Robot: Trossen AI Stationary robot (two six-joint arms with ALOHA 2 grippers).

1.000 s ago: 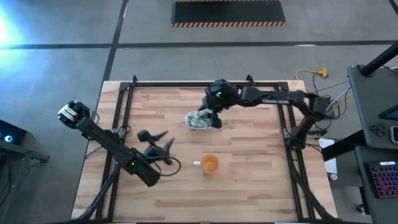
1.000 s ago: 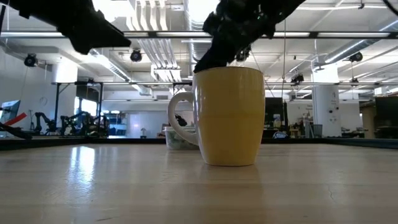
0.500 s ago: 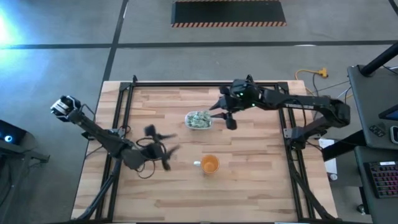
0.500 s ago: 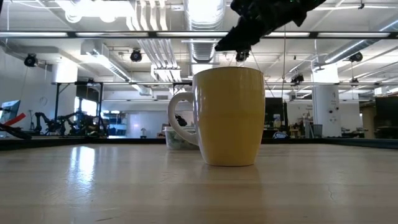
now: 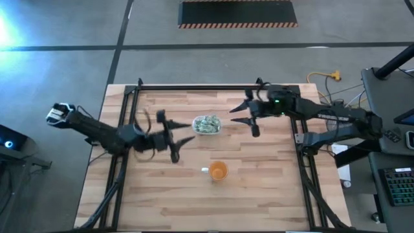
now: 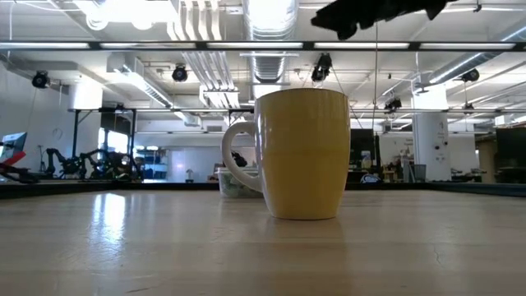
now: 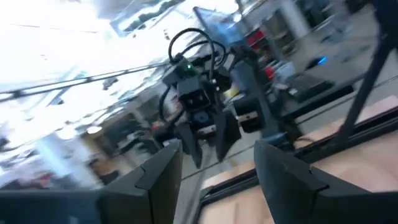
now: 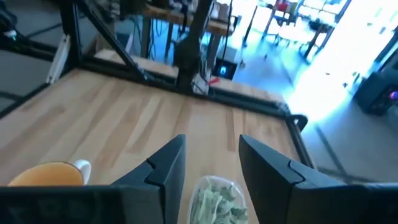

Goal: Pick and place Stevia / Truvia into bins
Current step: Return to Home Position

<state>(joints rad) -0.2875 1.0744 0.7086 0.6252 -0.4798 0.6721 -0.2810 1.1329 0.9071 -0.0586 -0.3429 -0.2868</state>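
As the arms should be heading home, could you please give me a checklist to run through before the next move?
1. Left gripper empty: ok, open, nothing in it.
2. Right gripper empty: ok, open, nothing in it.
3. Sachets inside tub: ok.
4. No loose sachets on table: ok, none visible.
5. Cup clear of both arms: ok.
6. Arms off the table: not ok, both reach over it, one on either side of the tub.
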